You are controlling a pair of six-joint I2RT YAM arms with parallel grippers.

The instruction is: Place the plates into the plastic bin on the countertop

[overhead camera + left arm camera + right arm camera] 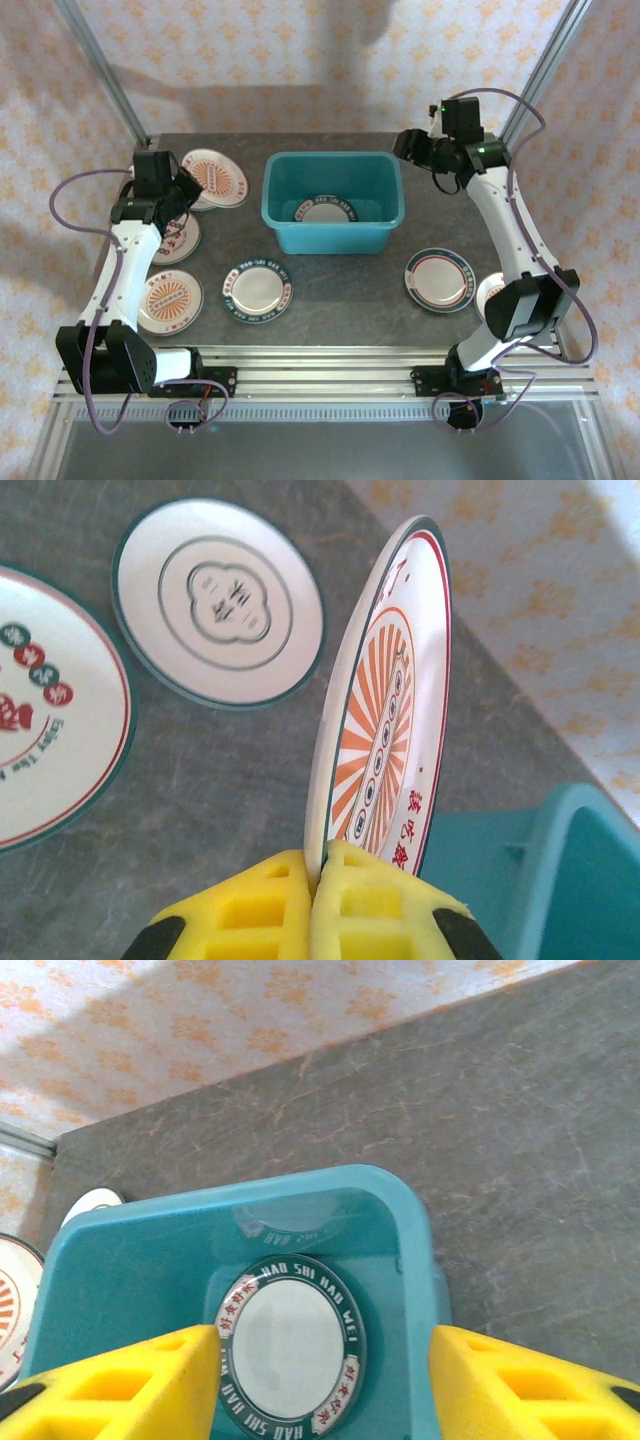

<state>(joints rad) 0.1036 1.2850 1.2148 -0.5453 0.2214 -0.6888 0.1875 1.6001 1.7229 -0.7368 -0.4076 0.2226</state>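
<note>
My left gripper is shut on the rim of an orange sunburst plate, which stands on edge above the countertop. From above, this gripper and its plate are left of the teal plastic bin. One dark green-rimmed plate lies flat in the bin. My right gripper hangs open over the bin's right back corner. Its yellow fingers spread wide above that plate, with nothing between them.
Loose plates lie on the countertop: a sunburst one, a green-rimmed one, a teal-and-red one and one partly behind the right arm. Two more lie below the left gripper. Aluminium rails frame the counter.
</note>
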